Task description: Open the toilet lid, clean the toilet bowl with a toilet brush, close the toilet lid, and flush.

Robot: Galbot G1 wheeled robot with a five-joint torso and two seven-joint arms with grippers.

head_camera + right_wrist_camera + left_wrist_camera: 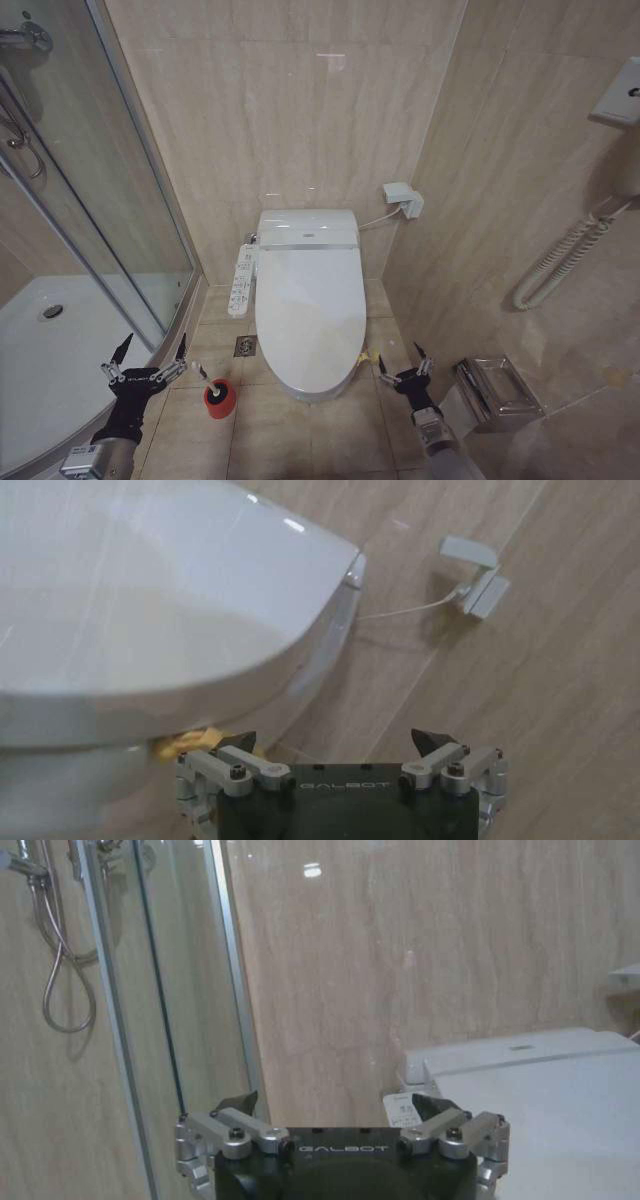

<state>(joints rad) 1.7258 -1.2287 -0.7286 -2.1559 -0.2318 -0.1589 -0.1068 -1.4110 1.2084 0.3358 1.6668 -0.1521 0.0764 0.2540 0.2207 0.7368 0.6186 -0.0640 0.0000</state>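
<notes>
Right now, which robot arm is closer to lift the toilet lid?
Probably the right. Its open tool sits just beside the front edge of the closed toilet lid. The left tool, also open, is farther away, past the toilet brush near the shower.

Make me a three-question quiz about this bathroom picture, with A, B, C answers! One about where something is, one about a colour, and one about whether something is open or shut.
1. Where is the toilet brush?
A. On the floor beside the toilet, on the robot's left
B. On top of the lid
C. Inside the shower

2. What colour is the brush's holder?
A. Blue
B. Red
C. Green

3. How is the toilet lid?
A. Standing up against the wall
B. Taken off
C. Shut down flat

Answers:
1. A: the head view shows it standing on the tiles between the shower tray and the toilet, near the left gripper.
2. B: the little round holder is bright red.
3. C: the smooth white lid covers the whole top, and the right gripper hangs open beside it.
</notes>
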